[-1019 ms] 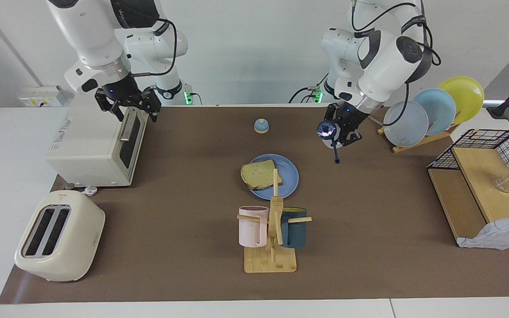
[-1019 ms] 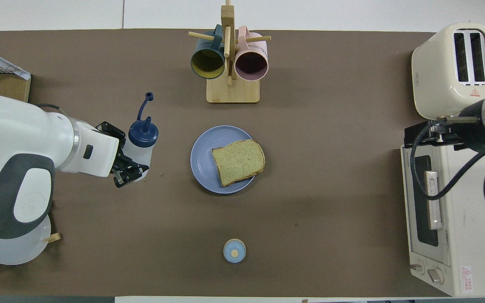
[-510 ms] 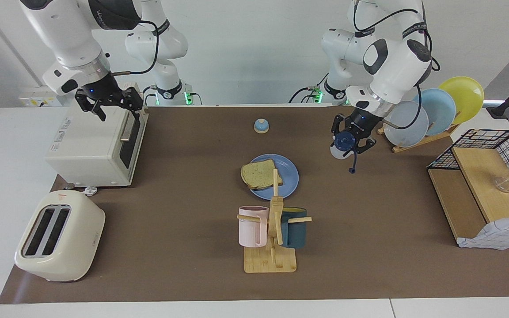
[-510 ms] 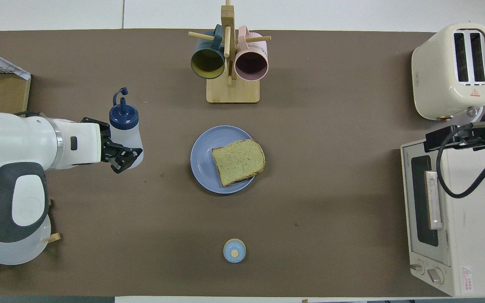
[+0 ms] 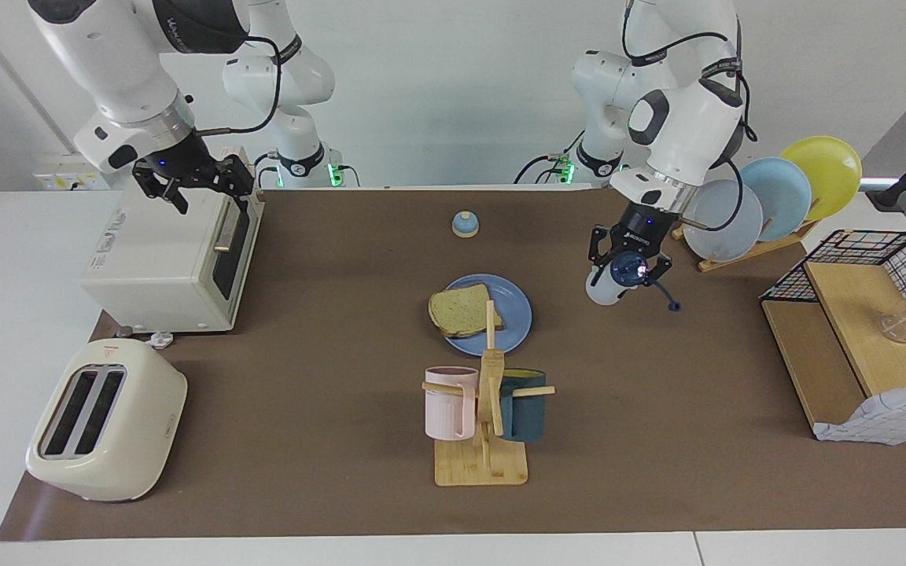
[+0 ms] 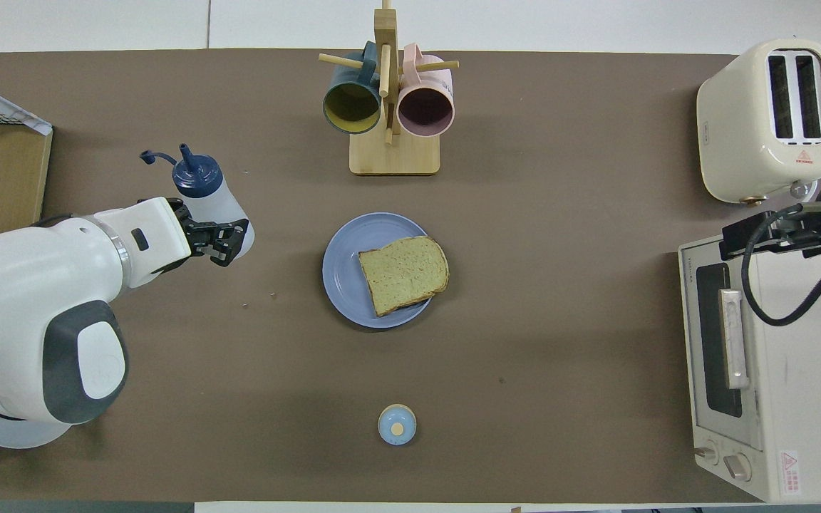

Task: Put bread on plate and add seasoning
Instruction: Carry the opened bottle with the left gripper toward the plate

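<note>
Bread [image 5: 462,309], a square tan slice with a darker crust, lies on the round medium-blue plate [image 5: 517,314] at the middle of the brown mat, just nearer to the robots than the wooden mug tree [image 5: 487,409] with its pink and dark-blue mugs. The slice hangs slightly over the rim toward the right arm's end, but it sits flat, so the first half of the task looks done.

The seasoning [image 5: 609,284], a translucent white plastic bottle with a dark navy cap and a trailing loop, is in the air, clamped around its body by the left gripper [image 5: 627,255], fingers closed on it. It hangs over bare mat beside the plate, toward the left arm's end, tipped so the cap leans away from the robots. By my reading, gripping the body leaves the nozzle free for pouring; whether seasoning has reached the bread I cannot tell.

The right gripper [image 5: 193,185] waits with fingers spread wide and empty above the top of the white toaster oven [image 5: 162,259], well apart from the plate, which keeps it out of the left arm's path.
</note>
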Available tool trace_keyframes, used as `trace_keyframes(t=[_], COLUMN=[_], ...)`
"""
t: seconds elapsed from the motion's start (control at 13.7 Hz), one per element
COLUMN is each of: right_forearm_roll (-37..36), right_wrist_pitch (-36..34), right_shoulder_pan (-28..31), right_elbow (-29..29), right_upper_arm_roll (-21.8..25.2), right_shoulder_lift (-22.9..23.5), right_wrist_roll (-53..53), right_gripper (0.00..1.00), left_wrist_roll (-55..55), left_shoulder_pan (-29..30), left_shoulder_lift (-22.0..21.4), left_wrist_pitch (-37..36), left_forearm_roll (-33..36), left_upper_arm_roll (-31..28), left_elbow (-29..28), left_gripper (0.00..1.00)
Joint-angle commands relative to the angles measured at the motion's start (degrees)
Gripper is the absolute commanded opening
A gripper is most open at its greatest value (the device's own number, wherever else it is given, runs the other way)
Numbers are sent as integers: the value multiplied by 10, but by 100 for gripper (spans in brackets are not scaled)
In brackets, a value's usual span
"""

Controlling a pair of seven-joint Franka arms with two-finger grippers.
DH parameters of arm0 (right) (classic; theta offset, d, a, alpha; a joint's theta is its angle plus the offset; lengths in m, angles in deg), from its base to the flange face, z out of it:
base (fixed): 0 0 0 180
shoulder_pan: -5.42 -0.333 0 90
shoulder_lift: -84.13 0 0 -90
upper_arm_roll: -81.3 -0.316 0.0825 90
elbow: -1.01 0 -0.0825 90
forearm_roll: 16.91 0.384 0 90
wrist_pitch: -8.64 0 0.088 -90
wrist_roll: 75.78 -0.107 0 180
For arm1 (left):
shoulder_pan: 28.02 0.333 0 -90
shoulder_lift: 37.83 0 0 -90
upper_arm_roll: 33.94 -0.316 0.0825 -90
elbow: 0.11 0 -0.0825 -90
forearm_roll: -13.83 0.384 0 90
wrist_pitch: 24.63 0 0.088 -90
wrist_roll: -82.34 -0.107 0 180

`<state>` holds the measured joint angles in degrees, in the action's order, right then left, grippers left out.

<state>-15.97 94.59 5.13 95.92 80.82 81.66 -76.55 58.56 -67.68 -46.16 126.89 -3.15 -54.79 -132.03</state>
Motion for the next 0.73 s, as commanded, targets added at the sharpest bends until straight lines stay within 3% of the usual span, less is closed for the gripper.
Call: trace_keyframes(t=[0.0, 0.66], right_forearm_roll=[2, 2], right_wrist_pitch=[-12, -8], right_shoulder_pan=[13, 25], right_elbow=[-10, -7], right_upper_arm_roll=[-2, -4], right_shoulder_lift=[5, 5], right_wrist_roll=[14, 14], right_gripper=[100, 100], left_wrist_roll=[53, 104], left_shoulder_pan=[-20, -33], left_shoulder_lift=[9, 118], left_wrist_pitch=[103, 374], left_forearm_roll=[-5, -5], left_upper_arm_roll=[-3, -3], left_elbow=[-36, -83], left_gripper=[0, 0])
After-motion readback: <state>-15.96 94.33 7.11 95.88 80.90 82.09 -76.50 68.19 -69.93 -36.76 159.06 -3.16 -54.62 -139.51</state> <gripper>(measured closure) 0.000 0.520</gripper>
